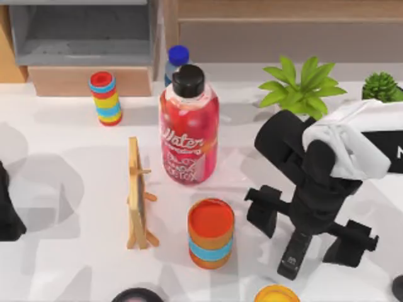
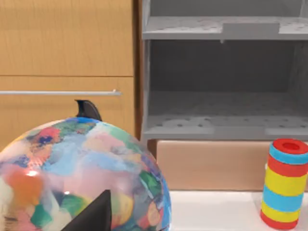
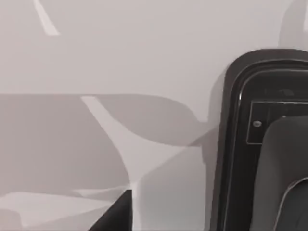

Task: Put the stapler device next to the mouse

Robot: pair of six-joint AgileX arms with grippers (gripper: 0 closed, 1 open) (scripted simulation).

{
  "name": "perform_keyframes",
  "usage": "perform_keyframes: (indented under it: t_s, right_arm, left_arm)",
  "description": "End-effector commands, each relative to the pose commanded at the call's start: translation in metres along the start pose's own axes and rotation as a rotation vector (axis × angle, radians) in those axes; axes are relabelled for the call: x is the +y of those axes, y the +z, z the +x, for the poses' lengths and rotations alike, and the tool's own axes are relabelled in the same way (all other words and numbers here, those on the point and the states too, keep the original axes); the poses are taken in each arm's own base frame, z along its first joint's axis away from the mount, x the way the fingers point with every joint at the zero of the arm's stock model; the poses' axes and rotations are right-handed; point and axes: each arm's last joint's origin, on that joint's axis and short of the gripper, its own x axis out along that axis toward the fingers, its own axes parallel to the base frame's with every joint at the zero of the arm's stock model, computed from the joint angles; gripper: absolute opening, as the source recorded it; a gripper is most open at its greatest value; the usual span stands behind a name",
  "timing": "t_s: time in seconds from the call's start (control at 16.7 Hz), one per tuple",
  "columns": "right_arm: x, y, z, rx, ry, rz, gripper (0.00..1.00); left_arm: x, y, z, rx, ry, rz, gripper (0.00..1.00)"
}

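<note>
The stapler device [image 1: 293,254], a slim black bar with light markings at its near end, lies on the white table at the front right. My right gripper [image 1: 307,228] hangs right over it and is open, one finger to each side of the bar. In the right wrist view the stapler device [image 3: 240,144] fills the edge of the picture, very close, with a dark fingertip [image 3: 115,216] beside it. I cannot pick out the mouse. My left arm [image 1: 7,207] is parked at the table's left edge.
An orange can [image 1: 211,231] stands left of the stapler, with a red water bottle [image 1: 189,129] and a small wooden easel [image 1: 138,195] beyond. Dark shapes [image 1: 137,294] [image 1: 398,287] are cut off by the front edge. A colourful globe [image 2: 72,178] is close to the left wrist.
</note>
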Motion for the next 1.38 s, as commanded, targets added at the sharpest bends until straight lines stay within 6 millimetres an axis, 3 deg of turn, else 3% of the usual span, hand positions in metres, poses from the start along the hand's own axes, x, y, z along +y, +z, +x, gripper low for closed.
perform_keyframes:
  t_s: [0.54,1.14,1.38]
  right_arm:
    - [0.0,0.0,0.0,0.0,0.0,0.0,0.02]
    - [0.0,0.001,-0.001,-0.001,0.002,0.003,0.0]
    - [0.004,0.003,-0.014,-0.029,0.036,0.006,0.0]
  left_arm:
    - [0.0,0.0,0.0,0.0,0.0,0.0,1.0]
    - [0.0,0.0,0.0,0.0,0.0,0.0,1.0]
    - [0.0,0.0,0.0,0.0,0.0,0.0,1.0]
